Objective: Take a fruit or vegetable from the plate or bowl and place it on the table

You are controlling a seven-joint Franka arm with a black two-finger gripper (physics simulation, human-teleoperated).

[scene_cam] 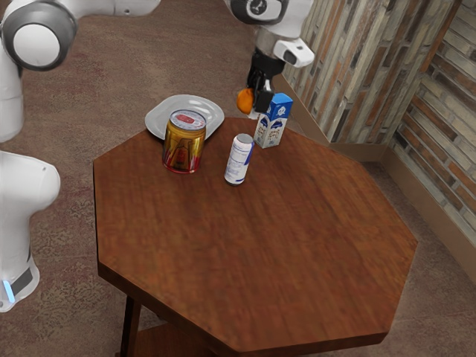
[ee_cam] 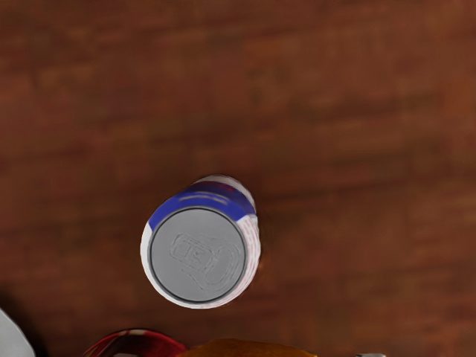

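- A black two-finger gripper [scene_cam: 255, 100], on the end of a white, jointed robot arm [scene_cam: 275, 18], is hanging above the far part of the table; its jaws are closing around a fruit, one on each side.
- That fruit, a round, bright orange fruit [scene_cam: 245, 100], is hanging in the air between the jaws—it is touching neither plate nor table. In the wrist view it is appearing as a blurred orange curve, probably its upper side.
- A shallow, light grey plate [scene_cam: 158, 119] is lying at the table's far edge, on the exterior view's left, partly behind a wide can.
- That wide gold-and-red metal can [scene_cam: 184, 145] is standing upright in front of the plate.
- A slim white-and-blue metal can [scene_cam: 238, 160] is standing upright between the wide can and the carton, nearer the camera than the carton; the wrist view is looking down on its grey lid and pull tab.
- A blue-and-white drink carton [scene_cam: 272, 128] is standing upright near the gripper, on the exterior view's right.
- An eight-sided, reddish-brown wooden table [scene_cam: 275, 245] is supporting the cans and carton.
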